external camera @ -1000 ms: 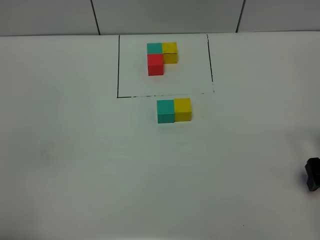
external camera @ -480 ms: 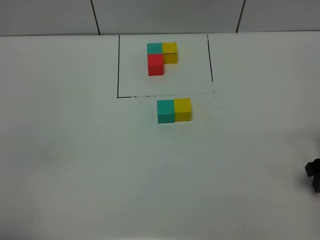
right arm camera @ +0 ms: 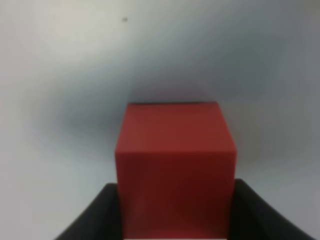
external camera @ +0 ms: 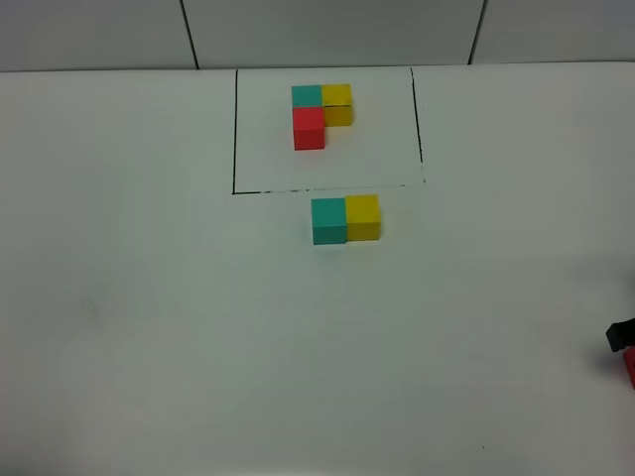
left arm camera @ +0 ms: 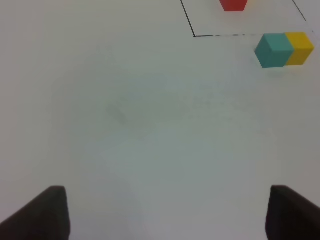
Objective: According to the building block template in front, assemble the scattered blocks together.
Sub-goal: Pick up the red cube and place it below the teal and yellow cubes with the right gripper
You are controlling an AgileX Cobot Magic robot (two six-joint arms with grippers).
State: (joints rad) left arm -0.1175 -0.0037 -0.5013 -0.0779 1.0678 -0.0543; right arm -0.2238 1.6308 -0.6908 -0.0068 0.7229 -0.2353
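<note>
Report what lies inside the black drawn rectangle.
An L of three touching cubes: teal cube, yellow cube, red cube. Their undersides and far faces are hidden.

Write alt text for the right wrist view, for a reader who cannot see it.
A red cube fills the middle, held by the right gripper, its dark fingers on either side. Behind it lies a blurred white table with one small dark speck.
</note>
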